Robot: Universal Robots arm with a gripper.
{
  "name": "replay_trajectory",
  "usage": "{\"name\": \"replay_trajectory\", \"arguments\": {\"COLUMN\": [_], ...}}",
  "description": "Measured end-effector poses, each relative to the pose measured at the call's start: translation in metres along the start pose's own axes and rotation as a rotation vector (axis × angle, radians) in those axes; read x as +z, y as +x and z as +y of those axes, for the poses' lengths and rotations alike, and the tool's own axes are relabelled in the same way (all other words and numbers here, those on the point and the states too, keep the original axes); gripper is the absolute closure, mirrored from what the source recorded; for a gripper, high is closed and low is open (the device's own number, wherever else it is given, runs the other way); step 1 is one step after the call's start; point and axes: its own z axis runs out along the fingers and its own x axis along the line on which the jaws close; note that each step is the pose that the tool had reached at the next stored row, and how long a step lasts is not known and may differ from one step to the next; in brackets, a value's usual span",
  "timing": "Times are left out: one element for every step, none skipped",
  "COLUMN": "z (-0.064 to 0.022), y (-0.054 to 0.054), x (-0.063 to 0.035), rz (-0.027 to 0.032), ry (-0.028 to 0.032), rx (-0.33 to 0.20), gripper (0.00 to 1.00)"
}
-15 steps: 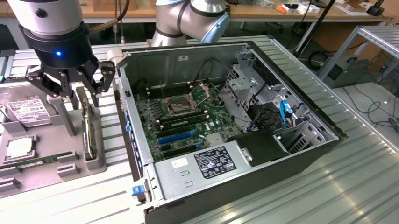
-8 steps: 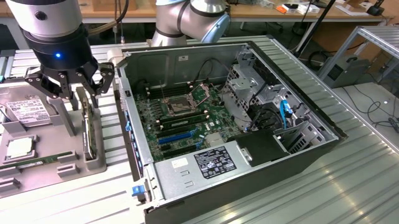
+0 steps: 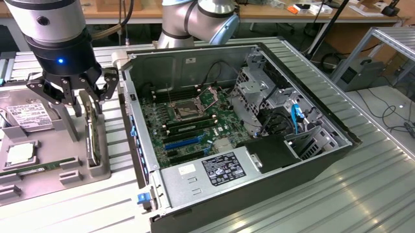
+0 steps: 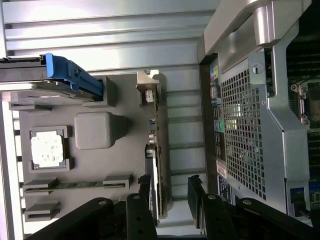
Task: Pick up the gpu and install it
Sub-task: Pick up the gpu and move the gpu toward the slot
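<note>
Where the gpu [image 3: 95, 138] stood on its long edge in a slot of the grey holder tray [image 3: 45, 183], at the exterior view's left, it lay just beside the outer wall of the open computer case [image 3: 311, 160] on the bench [image 3: 363, 194]. The tool [image 3: 77, 99] hung directly over the card's upper end with its jaws part open and nothing held. In the wrist view the card [image 4: 155, 150] ran edge-on between the two fingers [image 4: 145, 190], much nearer one than the other, and its silver bracket [image 4: 148, 87] was at the end away from them. Whether the near finger touched the board could not be told. The hard drive [image 3: 25, 116] sat further left on the same tray, apart from the tool.

The off-centre straddle looked like the main risk. Closing from there could shove the thin card sideways in its slot, tilting it or leaving a skewed grip. The far finger also ran close to the case wall and might catch it.
</note>
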Motion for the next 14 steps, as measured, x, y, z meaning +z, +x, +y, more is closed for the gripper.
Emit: {"name": "replay_trajectory", "arguments": {"z": [0.0,0.0,-0.0001,-0.0001,-0.0001,-0.0002,-0.0002,-0.0002,-0.0003,-0.0003,-0.0003,-0.0003,-0.0004,-0.0004], "y": [0.0001,0.0002,0.0004,0.0005,0.0005,0.0006,0.0006,0.0007,0.0008,0.0009,0.0009,0.001,0.0011,0.0011], "x": [0.0006,0.001,0.0016,0.0022,0.0025,0.0029,0.0033,0.0039,0.0045,0.0052,0.0057,0.0063,0.0068,0.0074], "rz": [0.0,0.0,0.0001,0.0001,0.0,0.0,0.0,0.0001,0.0,0.0,0.0001,0.0001,0.0,0.0], "ry": [0.0,0.0,0.0,0.0,0.0,0.0,0.0,0.0,0.0,0.0,0.0,0.0,0.0,0.0], "rx": [0.0,0.0,0.0,0.0,0.0,0.0,0.0,0.0,0.0,0.0,0.0,0.0,0.0,0.0], "gripper": [0.57,0.57,0.57,0.57,0.57,0.57,0.57,0.57,0.57,0.57,0.57,0.57,0.57,0.57]}}
